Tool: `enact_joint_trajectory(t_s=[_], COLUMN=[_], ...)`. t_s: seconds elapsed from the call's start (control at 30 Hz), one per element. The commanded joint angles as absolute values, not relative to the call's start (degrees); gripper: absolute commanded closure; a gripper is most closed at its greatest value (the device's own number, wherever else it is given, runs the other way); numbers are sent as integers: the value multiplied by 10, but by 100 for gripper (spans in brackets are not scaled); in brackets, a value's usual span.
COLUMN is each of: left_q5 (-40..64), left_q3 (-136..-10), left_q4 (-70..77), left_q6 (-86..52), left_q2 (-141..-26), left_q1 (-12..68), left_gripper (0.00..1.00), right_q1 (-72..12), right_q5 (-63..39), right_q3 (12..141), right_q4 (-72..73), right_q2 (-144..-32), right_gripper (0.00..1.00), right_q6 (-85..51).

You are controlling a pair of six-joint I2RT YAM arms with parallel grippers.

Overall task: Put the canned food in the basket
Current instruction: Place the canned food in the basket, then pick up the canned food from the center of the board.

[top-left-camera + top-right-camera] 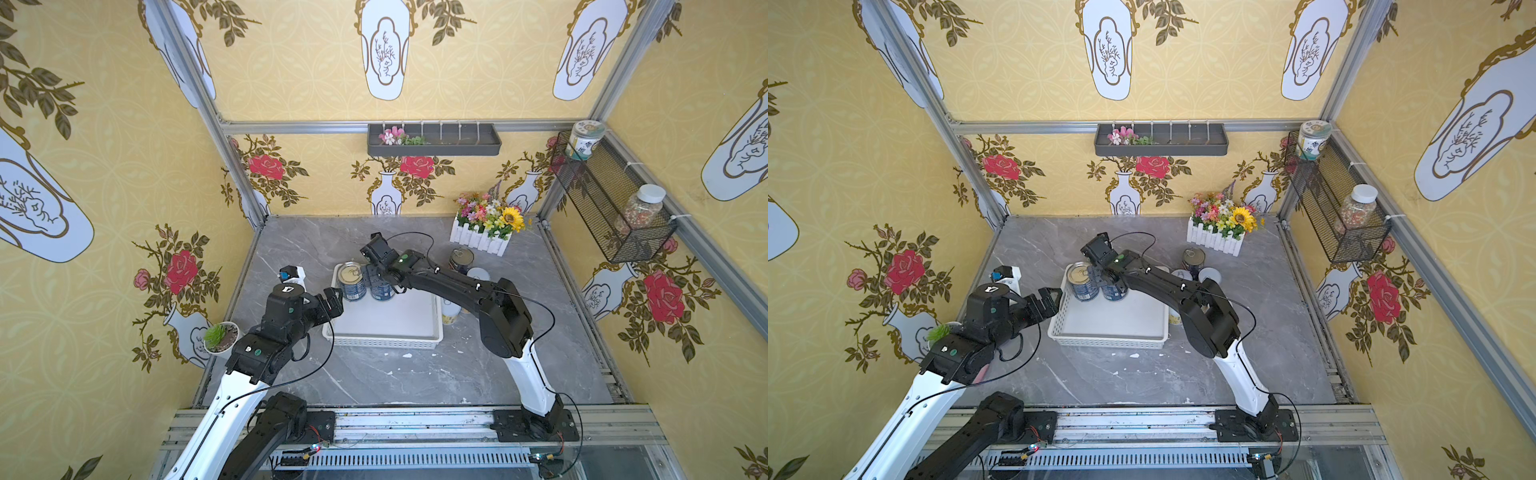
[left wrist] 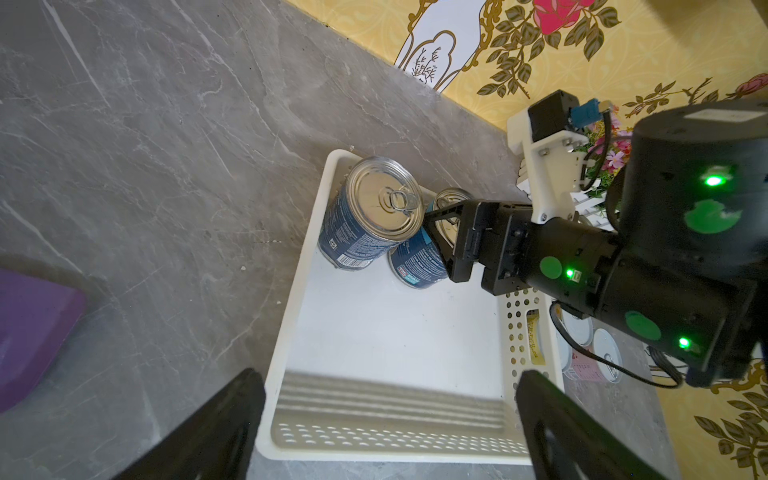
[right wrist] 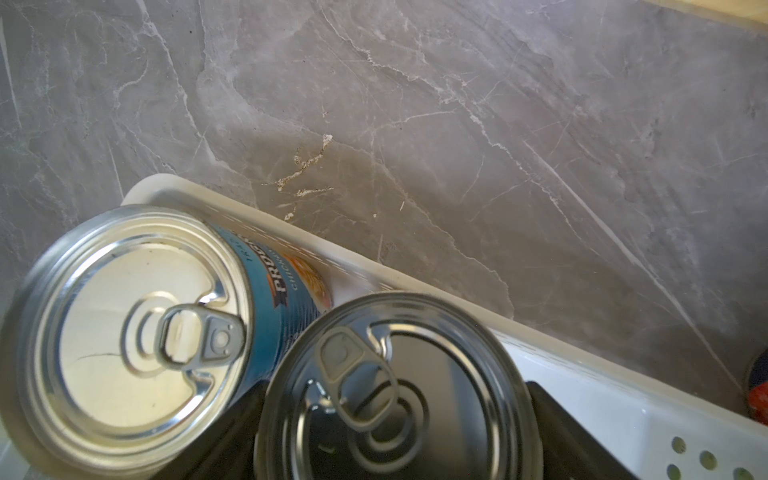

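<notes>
Clasping blue can (image 3: 395,395) in basket (image 3: 415,286), right gripper (image 1: 379,279), lid hidden from above, left gripper (image 2: 390,376) released.

Top views look down from high; wrist views (close) share the basket (image 2: 301,299)

The white basket (image 1: 386,341), shallow with perforated walls and a solid floor, sits flat in the middle of the surface (image 1: 415,374). In its far left corner two tall dark-blue tins stand upright, close side by side: the gold-lidded tin (image 1: 351,272) stands free, and the silver-lidded tin (image 3: 386,395) is clasped between the fingers of my right hand (image 1: 376,282). A third blue tin (image 1: 461,259) stands on the surface beyond the basket's far right corner, and the small white-lidded tins (image 1: 478,275) cluster just outside its right wall, partly hidden, among them a yellow-labelled tin (image 1: 451,318).
</notes>
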State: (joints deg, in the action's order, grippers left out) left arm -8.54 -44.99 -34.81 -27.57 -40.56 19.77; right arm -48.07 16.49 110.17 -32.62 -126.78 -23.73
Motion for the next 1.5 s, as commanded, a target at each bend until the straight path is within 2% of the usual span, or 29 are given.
enact_joint_trajectory(t_s=[0.0, 0.4, 0.53, 0.7, 0.77, 0.93, 1.17, 1.47], left_q5=[-79, -76, -76, -75, -75, -75, -78, -84], left_q3=[-450, -449, -449, -449, -448, -448, -447, -448], left_q4=[-343, -342, -342, -341, -340, -341, -341, -344], left_q6=[-272, -271, -271, -271, -270, -271, -270, -272], left_q2=[-406, -406, -405, -405, -404, -407, -411, -413], left_q1=[197, 197, 197, 197, 197, 197, 197, 197], left_gripper=[0, 0, 0, 0, 0, 0, 0, 0], right_q1=[-480, -476, -476, -476, -476, -476, -478, -441], right_q5=[152, 135, 131, 133, 134, 141, 162, 287], right_q3=[1117, 1121, 1119, 1119, 1119, 1117, 1043, 686], right_q4=[-268, -256, -254, -259, -264, -283, -294, -191], right_q2=[-1278, -1283, -1282, -1271, -1265, -1227, -1078, -778], right_gripper=[18, 16, 11, 0, 3, 3, 3, 3], right_q6=[-230, -228, -235, -235, -233, -221, -202, -180])
